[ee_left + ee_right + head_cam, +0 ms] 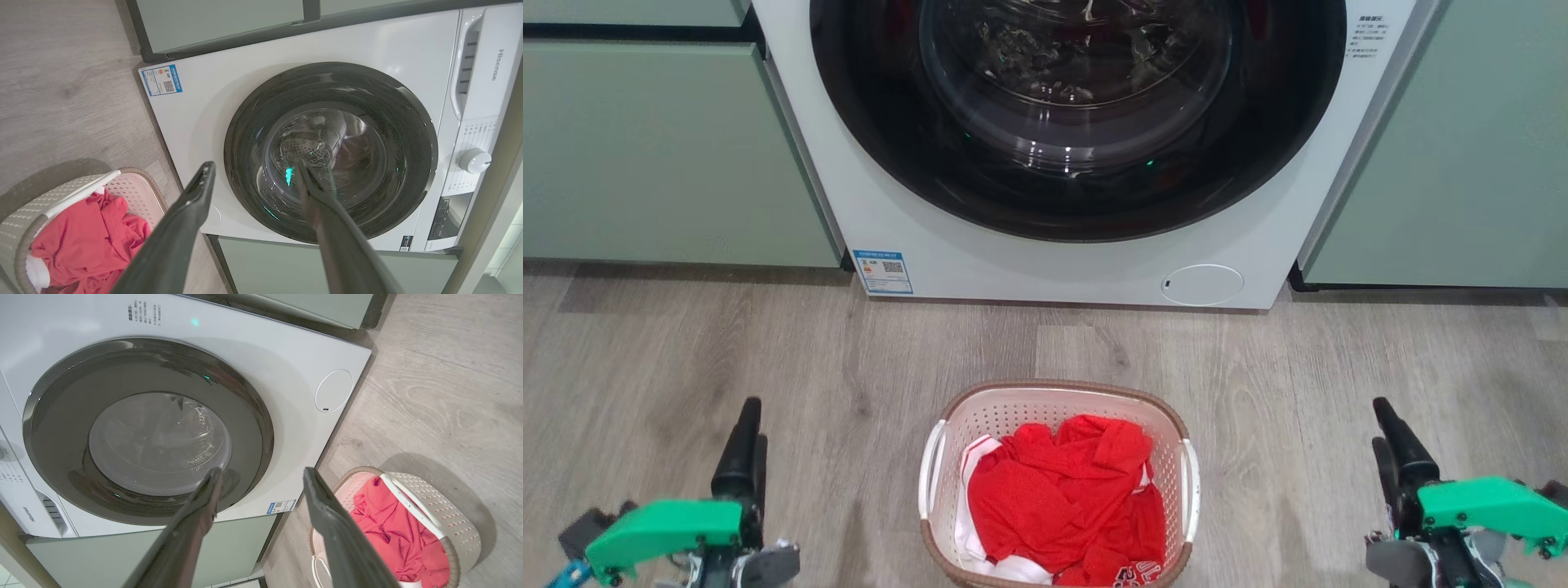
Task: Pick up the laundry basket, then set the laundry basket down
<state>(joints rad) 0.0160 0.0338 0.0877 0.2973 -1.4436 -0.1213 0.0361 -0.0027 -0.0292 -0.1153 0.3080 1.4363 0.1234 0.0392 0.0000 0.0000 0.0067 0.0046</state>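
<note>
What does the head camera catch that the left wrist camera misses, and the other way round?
Head view's own: the right arm's open jaws at lower right, and the laundry basket seen almost whole.
Left wrist view's own: the control dial and the Hisense-marked drawer of the washing machine.
Shared: the machine, its dark round door, the blue label, the red clothes in the basket, and the left arm's open jaws.

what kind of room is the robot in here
Most likely a home laundry area. A white front-loading washing machine is built in between pale green cabinets, and a laundry basket holding red clothes stands on the wood-look floor in front of it.
</note>
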